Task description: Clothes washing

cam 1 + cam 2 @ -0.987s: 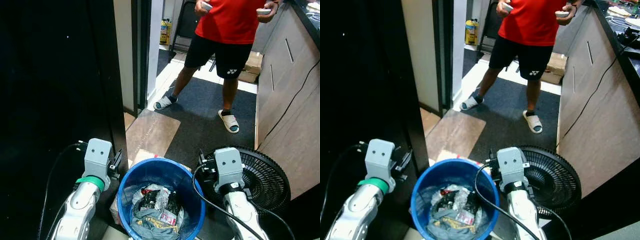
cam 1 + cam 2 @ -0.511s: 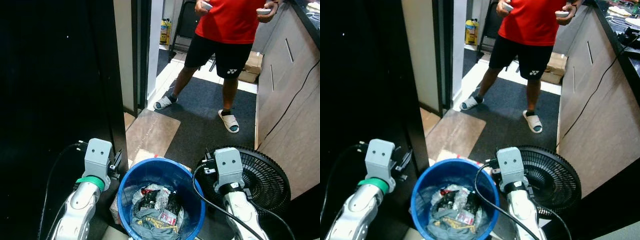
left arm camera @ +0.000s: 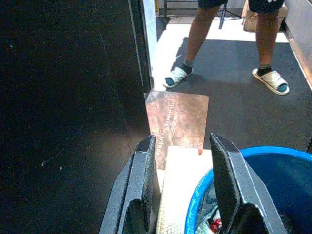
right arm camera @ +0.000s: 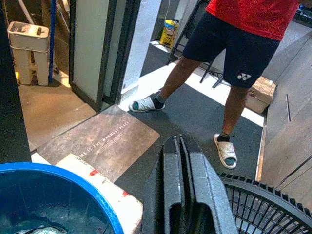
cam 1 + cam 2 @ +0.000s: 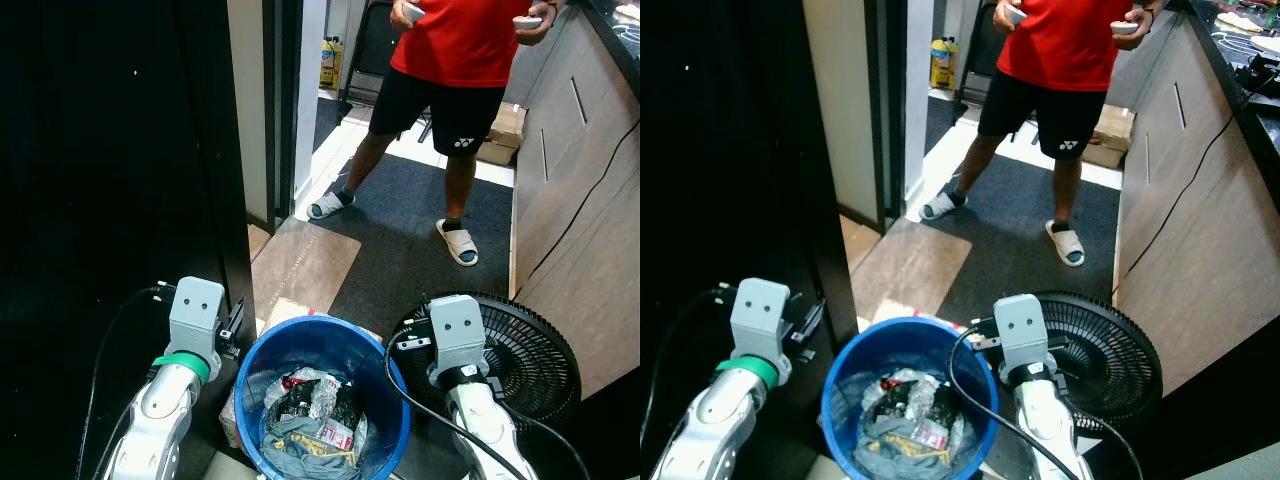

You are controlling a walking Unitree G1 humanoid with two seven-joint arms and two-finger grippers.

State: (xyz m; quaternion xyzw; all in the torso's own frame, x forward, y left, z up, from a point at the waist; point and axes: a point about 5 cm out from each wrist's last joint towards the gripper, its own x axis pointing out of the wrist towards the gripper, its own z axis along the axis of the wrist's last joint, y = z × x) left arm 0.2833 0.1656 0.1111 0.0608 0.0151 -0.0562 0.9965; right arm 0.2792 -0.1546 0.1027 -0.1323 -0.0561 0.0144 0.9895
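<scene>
Bucket (image 5: 385,385) — fan (image 5: 535,350) to its right

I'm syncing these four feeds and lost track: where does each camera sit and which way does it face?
Head stereo pair: looks forward and down at the blue bucket, fan and a person; both arms show.
Left wrist: along the left gripper, fingers apart, over the bucket's rim.
Right wrist: along the right gripper, fingers together, beside the fan.
All share bucket, person and doormat.
</scene>
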